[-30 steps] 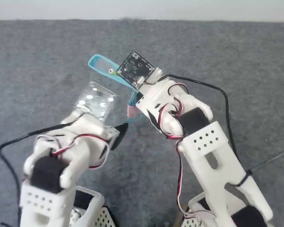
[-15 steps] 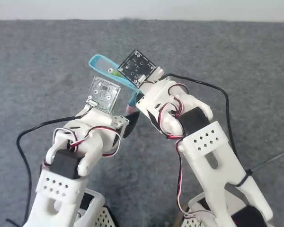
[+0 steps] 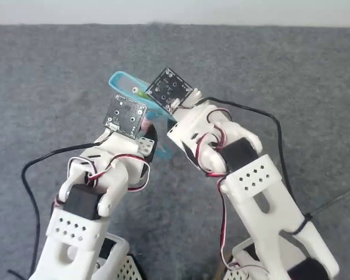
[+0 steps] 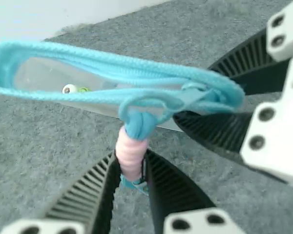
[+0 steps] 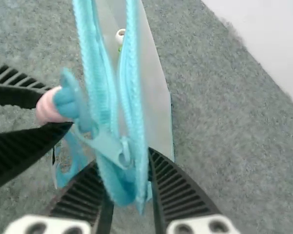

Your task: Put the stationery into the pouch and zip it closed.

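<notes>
Right, pouch (image 3: 125,81) is off the table, pinned between both arms. Right gripper (image 5: 127,170) is closed on the pouch's near end, just under the zipper slider (image 5: 121,155). Left gripper (image 4: 131,165) is nipped tight on the pink pull tab (image 4: 130,147). Key bit: seen from above, the pouch's long axis runs from both grippers out toward 10 o'clock, zip gaping along it. My read: pull goes toward 10 o'clock, left arm drags, right anchors.

soft, even, bright light all over; the grey carpet (image 3: 46,70) shows only faint shadows beneath my arms. the pouch (image 4: 44,80) has a pale sheen on its clear side, and my black fingers (image 4: 83,195) look dark.
</notes>
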Action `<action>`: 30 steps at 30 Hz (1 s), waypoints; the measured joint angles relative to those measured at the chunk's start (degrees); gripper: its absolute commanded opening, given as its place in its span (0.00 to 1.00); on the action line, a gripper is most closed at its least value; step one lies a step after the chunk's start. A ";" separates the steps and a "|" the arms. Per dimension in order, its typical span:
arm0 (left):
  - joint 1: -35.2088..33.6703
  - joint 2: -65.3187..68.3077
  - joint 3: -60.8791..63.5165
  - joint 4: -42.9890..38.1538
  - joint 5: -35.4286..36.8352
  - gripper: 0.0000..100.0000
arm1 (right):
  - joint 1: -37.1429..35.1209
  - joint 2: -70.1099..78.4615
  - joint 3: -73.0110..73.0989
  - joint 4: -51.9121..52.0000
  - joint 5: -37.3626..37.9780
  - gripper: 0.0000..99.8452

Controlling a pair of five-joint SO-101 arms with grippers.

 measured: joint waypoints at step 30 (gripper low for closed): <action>-17.41 0.09 -6.07 6.42 -2.29 0.01 | 0.88 -0.26 12.40 -7.03 3.52 0.01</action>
